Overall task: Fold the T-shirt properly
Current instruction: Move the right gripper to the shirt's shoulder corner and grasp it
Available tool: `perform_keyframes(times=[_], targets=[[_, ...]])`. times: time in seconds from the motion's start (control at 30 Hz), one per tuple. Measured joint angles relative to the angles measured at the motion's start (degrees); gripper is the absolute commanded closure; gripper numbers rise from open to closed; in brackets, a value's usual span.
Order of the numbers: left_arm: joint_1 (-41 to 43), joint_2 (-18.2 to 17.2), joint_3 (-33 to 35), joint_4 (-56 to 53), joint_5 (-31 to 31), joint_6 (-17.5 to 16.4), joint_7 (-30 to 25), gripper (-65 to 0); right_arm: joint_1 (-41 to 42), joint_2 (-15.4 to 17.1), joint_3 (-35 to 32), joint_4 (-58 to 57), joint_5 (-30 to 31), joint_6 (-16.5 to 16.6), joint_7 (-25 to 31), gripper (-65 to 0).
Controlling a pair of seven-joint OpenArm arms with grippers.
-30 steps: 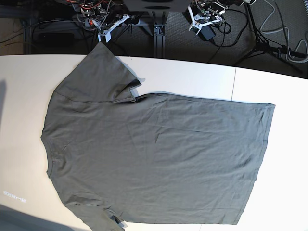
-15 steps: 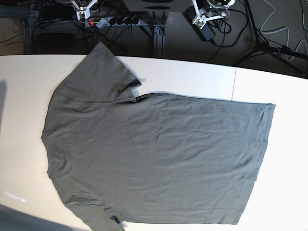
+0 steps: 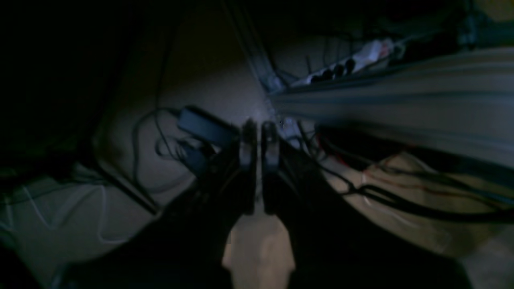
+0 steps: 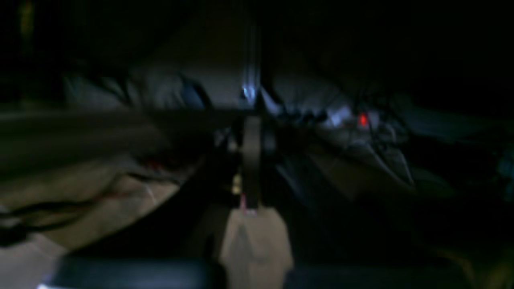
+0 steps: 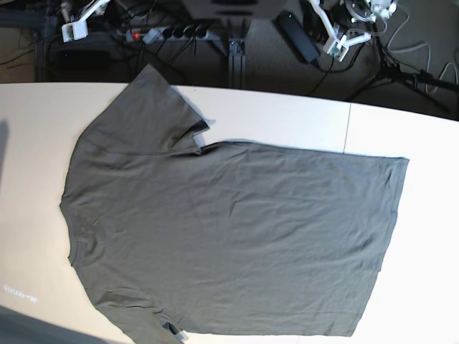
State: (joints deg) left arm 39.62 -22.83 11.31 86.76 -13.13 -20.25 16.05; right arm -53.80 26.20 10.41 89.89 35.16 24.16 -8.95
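The dark grey-olive T-shirt [image 5: 229,229] lies spread flat on the white table [image 5: 287,115], neck to the left, hem to the right, one sleeve toward the far edge. Its lower sleeve runs off the bottom of the base view. Both grippers are off the table, beyond its far edge and apart from the shirt. My right gripper [image 5: 74,30] is at the top left, and in its own wrist view [image 4: 252,160] the fingers are pressed together with nothing between them. My left gripper [image 5: 338,46] is at the top right, and in its wrist view [image 3: 259,144] the jaws stand almost together and empty.
Beyond the table's far edge the floor holds a power strip [image 5: 172,32], a black adapter [image 5: 295,34], tangled cables and a tripod leg [image 5: 405,70]. A seam [image 5: 348,125] crosses the table at the right. The wrist views are dark and blurred.
Both grippers have moved outward behind the table: the right one to the base view's left, the left one to its right. The T-shirt lies as before.
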Motion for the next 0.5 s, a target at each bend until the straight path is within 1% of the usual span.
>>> perform_keyframes(times=[0.07,0.17,0.2,0.27,0.33,0.43,0.5], targets=[[1.8,-1.5,-0.9,3.6,0.0,0.0,0.0,-3.0,-1.2,0.3,2.3,5.0,3.5,0.0,-1.4,-8.7],[4.1,-2.6,-1.7,7.6,0.0,0.0,0.3,-6.2,-1.3,0.3,5.3,10.0,9.2,0.0,-5.8,-17.9],[4.6,-2.8,-2.0,8.7,-0.1,-0.1,0.7,-7.0,-1.1,0.3,6.2,11.2,11.3,0.0,-5.9,-21.4],[5.1,-2.8,-2.5,10.2,-0.1,0.0,2.3,-7.6,-0.7,0.3,8.0,13.2,13.5,0.0,-5.9,-27.9],[5.1,-2.8,-2.6,11.1,0.0,0.0,4.2,-7.6,0.8,0.3,9.5,13.6,15.6,0.0,-5.9,-33.0],[5.1,-2.8,-2.6,11.4,0.0,-0.1,4.7,-7.6,4.0,0.3,9.9,13.6,16.1,0.1,-6.2,-37.5],[5.1,-2.8,-2.6,11.4,0.0,0.0,4.7,-7.6,6.5,0.0,9.9,13.6,16.5,0.0,-8.2,-37.8]])
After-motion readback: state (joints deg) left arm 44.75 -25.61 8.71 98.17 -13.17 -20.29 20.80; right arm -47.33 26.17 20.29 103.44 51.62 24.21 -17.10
